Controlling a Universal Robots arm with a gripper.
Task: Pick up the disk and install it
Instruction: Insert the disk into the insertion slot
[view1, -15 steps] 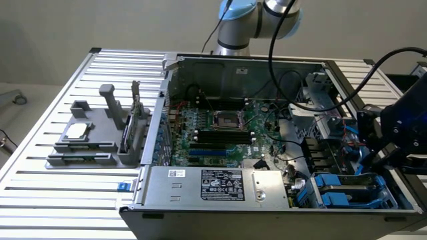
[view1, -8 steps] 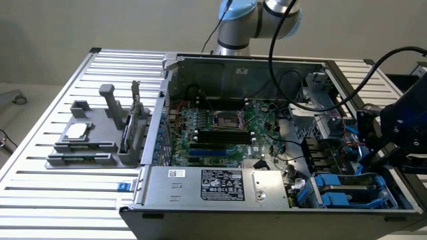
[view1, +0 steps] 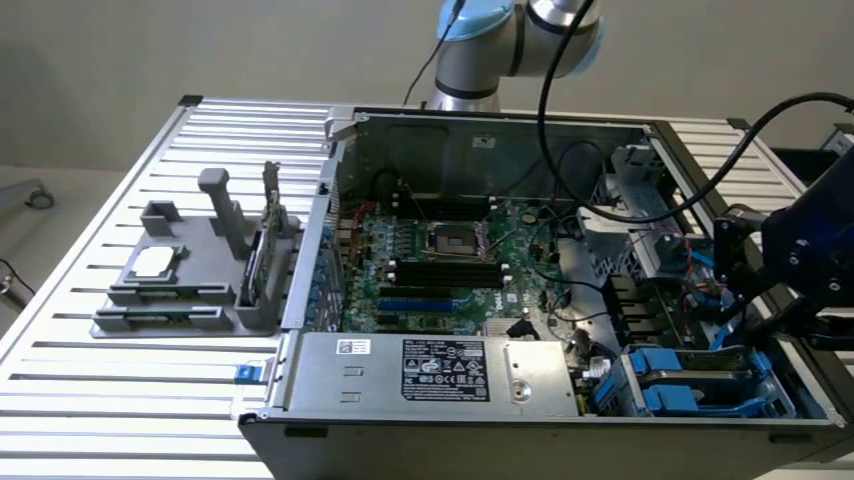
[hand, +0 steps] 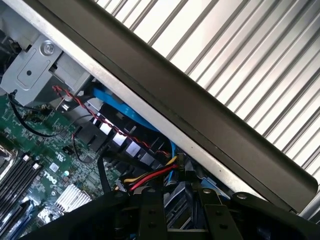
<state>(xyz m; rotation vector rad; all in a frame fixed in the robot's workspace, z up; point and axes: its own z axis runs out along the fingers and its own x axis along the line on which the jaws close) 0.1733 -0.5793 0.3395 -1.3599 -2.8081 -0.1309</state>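
Under the gripper (hand: 179, 218), the disk (view1: 703, 386) lies in the case (view1: 400, 445) corner, partly hidden by cables (hand: 150, 177). Arm (view1: 481, 40) reaches from behind the case, over its side wall. The gripper is partly open; cannot tell whether its fingers are moving.

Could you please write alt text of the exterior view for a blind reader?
A dark gripper hangs at the exterior view's right over an open computer case, near a blue-framed disk lying in the case's corner bay. A grey holder stands on the slatted table on the case's other side.
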